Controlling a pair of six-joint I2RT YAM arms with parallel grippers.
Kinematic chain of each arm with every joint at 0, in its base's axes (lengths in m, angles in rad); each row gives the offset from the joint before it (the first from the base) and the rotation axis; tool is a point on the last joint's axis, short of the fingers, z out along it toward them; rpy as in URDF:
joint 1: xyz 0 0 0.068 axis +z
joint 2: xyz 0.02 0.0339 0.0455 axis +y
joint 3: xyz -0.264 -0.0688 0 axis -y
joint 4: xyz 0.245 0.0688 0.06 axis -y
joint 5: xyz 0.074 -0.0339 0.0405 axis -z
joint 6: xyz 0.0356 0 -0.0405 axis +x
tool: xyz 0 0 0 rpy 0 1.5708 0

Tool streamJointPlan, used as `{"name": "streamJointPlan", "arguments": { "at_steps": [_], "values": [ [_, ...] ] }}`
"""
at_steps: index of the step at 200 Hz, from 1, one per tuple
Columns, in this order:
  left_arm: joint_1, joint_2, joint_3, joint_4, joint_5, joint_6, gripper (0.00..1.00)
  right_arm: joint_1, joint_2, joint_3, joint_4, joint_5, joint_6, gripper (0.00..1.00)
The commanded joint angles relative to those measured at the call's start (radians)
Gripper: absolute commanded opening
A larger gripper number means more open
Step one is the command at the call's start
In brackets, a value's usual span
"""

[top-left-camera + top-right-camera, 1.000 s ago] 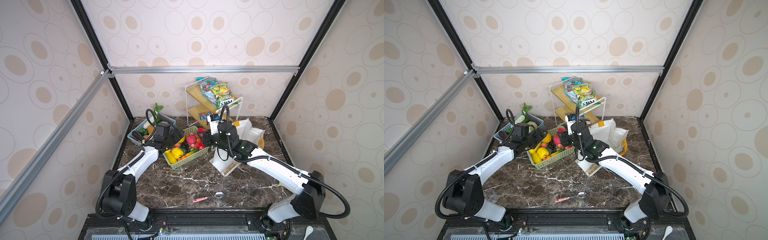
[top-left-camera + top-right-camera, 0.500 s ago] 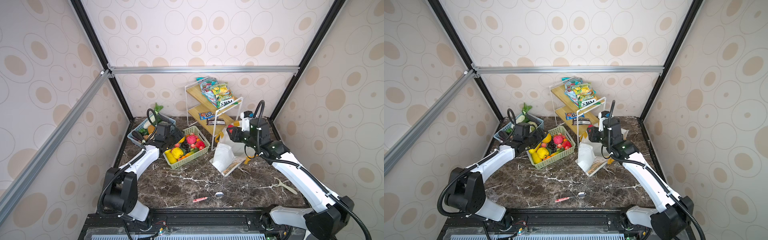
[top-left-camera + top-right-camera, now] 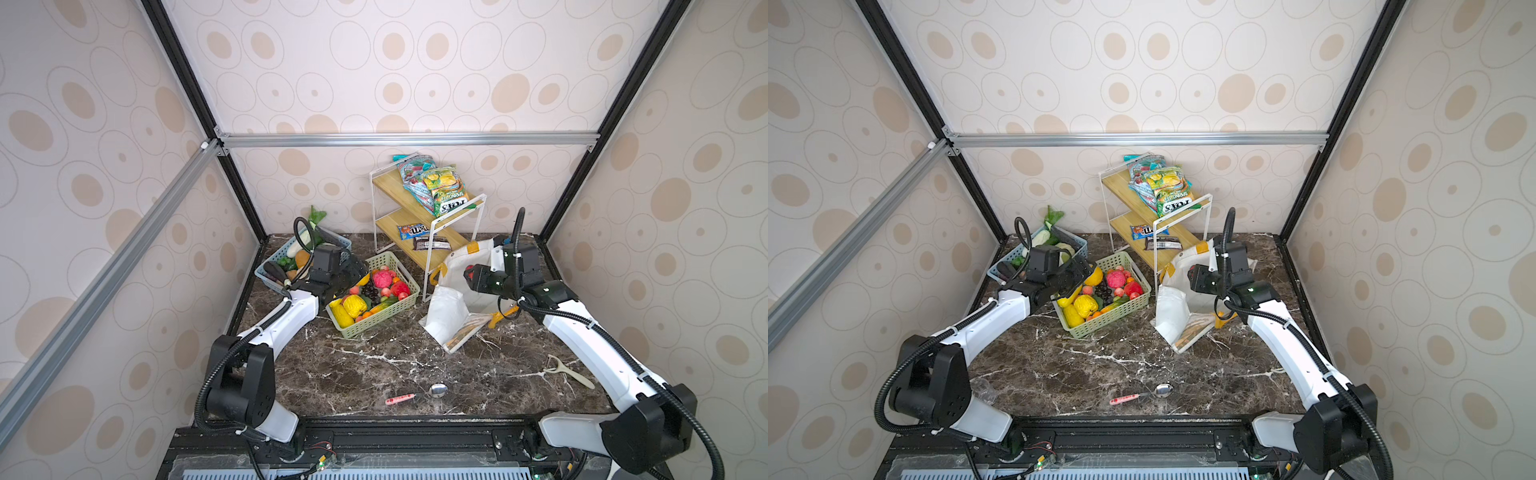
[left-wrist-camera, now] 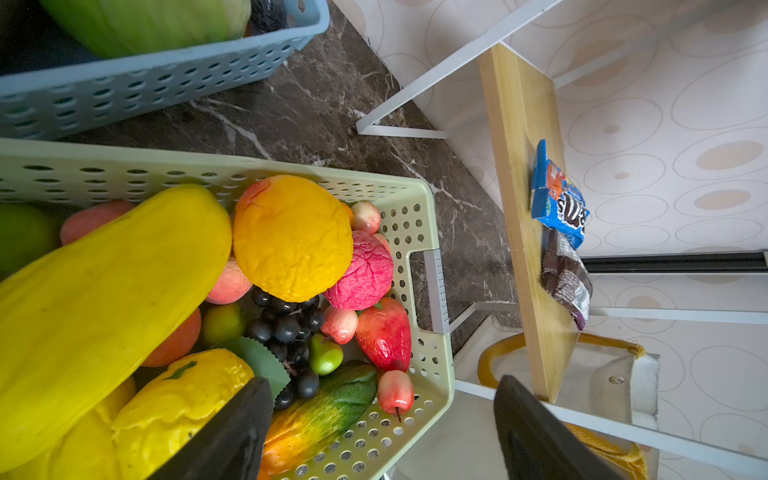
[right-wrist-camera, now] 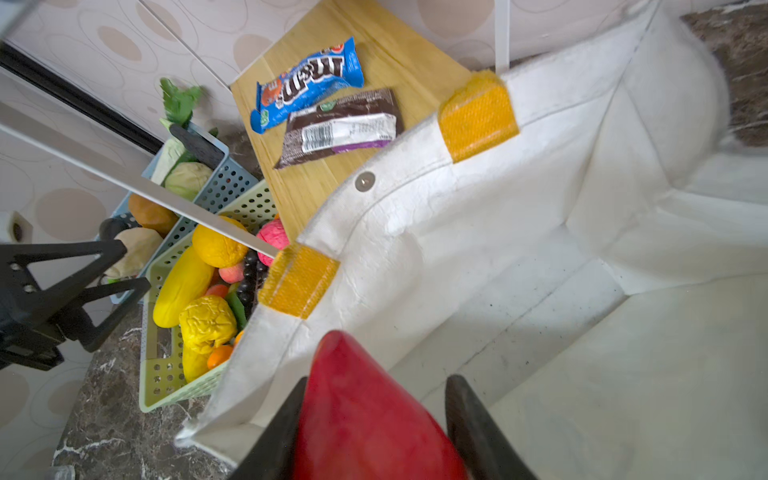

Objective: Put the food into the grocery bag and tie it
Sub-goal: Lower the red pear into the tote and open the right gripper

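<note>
The white grocery bag (image 3: 451,309) with yellow-orange patches stands open on the right, beside the rack. My right gripper (image 5: 378,382) is shut on a red food piece (image 5: 365,415) and hangs over the bag's mouth (image 5: 498,232); in a top view the red piece (image 3: 1191,274) shows at the gripper's tip. More food (image 3: 353,305) fills the green basket (image 3: 365,332): yellow, orange, pink and red pieces and dark grapes (image 4: 286,324). My left gripper (image 4: 380,384) is open above that basket's far end, with nothing between its fingers (image 4: 232,436).
A blue basket (image 3: 274,282) with vegetables stands at the back left. A white-framed wooden rack (image 3: 424,216) holds snack bags and candy bars (image 5: 307,83), close against the bag. A spoon (image 3: 415,395) and a peeler (image 3: 569,372) lie on the marble table near the front.
My right gripper has swung from the green basket over to the bag's mouth, carrying the red piece. The left gripper has stayed open over the basket.
</note>
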Motion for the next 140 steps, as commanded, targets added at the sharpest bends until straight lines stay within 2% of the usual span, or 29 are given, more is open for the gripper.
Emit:
{"name": "streamJointPlan", "arguments": {
  "at_steps": [1,61,140],
  "values": [
    [0.006,-0.008,0.02,-0.015,-0.016,0.021,0.84,-0.017,0.029,-0.011,-0.014,-0.035,-0.013,0.36],
    [0.006,-0.024,-0.006,-0.006,-0.019,0.02,0.84,-0.081,0.132,0.003,-0.015,-0.143,-0.026,0.37],
    [0.005,-0.039,-0.022,-0.004,-0.031,0.038,0.84,-0.09,0.254,0.021,-0.062,-0.203,-0.045,0.41]
  ]
}}
